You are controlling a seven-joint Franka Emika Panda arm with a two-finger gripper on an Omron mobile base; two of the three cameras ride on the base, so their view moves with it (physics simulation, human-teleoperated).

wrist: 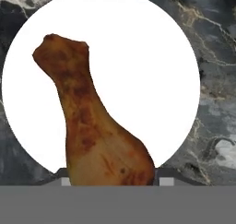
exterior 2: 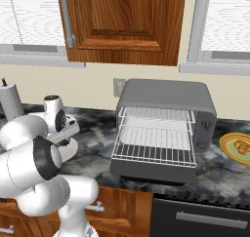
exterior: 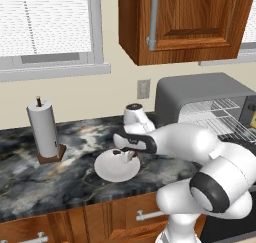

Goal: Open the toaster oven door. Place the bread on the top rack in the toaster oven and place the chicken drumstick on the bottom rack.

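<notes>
Chicken drumstick (wrist: 94, 126): brown, on a white plate (wrist: 152, 57) on the table; plump end between the two finger tips in the hand view, thin bone end pointing away toward the far rim.
White plate: round, on the dark marbled table (exterior: 30, 172), left of the toaster oven; holds the drumstick alone; bare white to either side of the meat.
End effector (exterior: 126, 154): down over the plate, fingers either side of the plump end; whether pressing on the meat or just short of it, cannot tell.
Toaster oven (exterior 2: 168, 102): grey box against the wall, right of the plate; front open, pale inside.
Toaster oven door (exterior 2: 151, 170): folded down flat toward the table's front edge.
Top rack (exterior 2: 155, 115): white wire shelf, bare.
Bottom rack (exterior 2: 155, 148): white wire shelf, drawn forward over the lowered door, bare.
Bread (exterior 2: 240, 146): golden-orange lump on a yellow plate (exterior 2: 228, 148), right of the oven, well apart from the white plate.
Paper towel roll (exterior: 44, 129): upright on a wooden stand, left of the white plate, near the wall.
Open room: bare marbled table between the roll and the white plate, and in front of the plate up to the table's edge.
Above: wooden wall cabinet (exterior 2: 127, 21) over the oven; blinds in the windows either side.
Wall outlet (exterior: 143, 89): just left of the oven.
Writing: none readable.
</notes>
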